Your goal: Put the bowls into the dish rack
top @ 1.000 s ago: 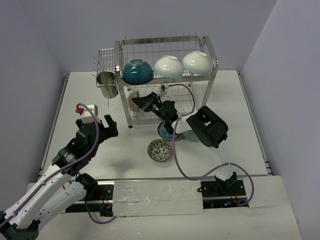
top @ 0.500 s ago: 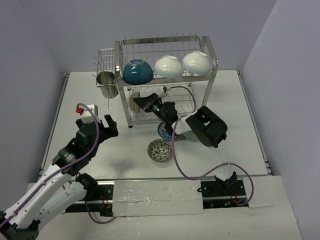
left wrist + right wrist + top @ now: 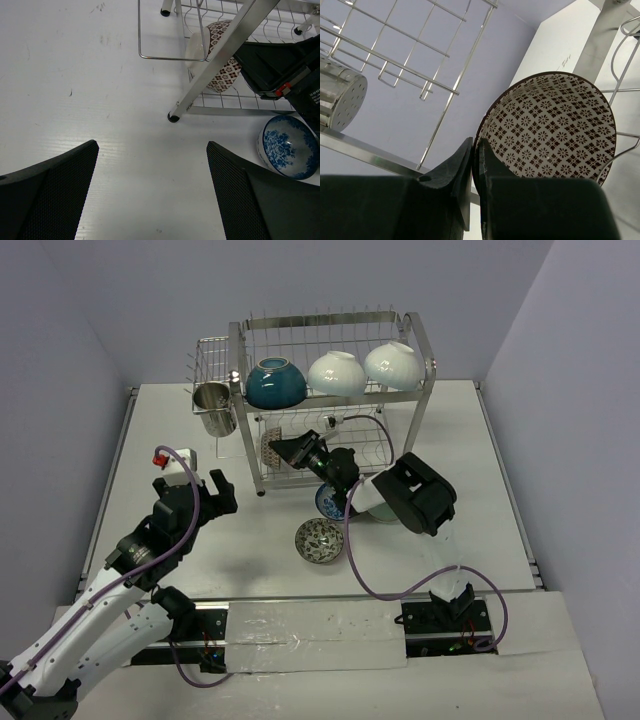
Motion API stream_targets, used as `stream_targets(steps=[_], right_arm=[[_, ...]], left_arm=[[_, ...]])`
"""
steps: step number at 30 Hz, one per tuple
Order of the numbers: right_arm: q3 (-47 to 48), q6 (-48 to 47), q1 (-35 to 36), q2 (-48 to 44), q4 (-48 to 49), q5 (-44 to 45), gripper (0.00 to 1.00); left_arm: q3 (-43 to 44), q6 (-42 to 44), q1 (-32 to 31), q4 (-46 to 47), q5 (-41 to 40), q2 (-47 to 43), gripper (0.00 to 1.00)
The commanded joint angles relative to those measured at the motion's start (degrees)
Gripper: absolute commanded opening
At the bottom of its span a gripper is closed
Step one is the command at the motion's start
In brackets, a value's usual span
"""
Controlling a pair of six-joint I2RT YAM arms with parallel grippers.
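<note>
One patterned red bowl (image 3: 550,125) at dish rack (image 3: 400,325) lower tier's left end, rim pinched by R gripper (image 3: 476,147); L gripper (image 3: 152,155) spread, idle. Risk: let go crooked, it tips off that end.

Teal bowl (image 3: 276,383), 2 white bowls (image 3: 337,373), maroon-patterned bowl (image 3: 550,125)

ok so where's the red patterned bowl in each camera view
Top external: the red patterned bowl is tipped on its side at the left end of the dish rack, in the lower tier.
Left wrist: upper middle, behind the rack's slanting leg.
Right wrist: fills the centre-right, its rim pinched by the right gripper.
Shared landmark: the dish rack's steel frame.
</note>
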Motion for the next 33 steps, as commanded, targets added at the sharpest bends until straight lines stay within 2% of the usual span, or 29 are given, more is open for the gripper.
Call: stream_targets(steps=[1, 21, 33], right_arm=[[-0.74, -1.78, -0.31, -3.16, 2.94, -2.23, 0.02], [-1.35, -5.38, -1.54, -5.80, -6.37, -5.31, 0.08], [0.05, -5.74, -2.77, -5.01, -10.24, -6.19, 0.17]], left_arm=[[-0.26, 1.00, 0.26, 2.61, 1.03, -0.10, 0.95], [-0.26, 1.01, 0.26, 2.61, 1.03, -0.10, 0.95], [-0.35, 1.09, 0.26, 2.61, 0.95, -0.19, 0.95]])
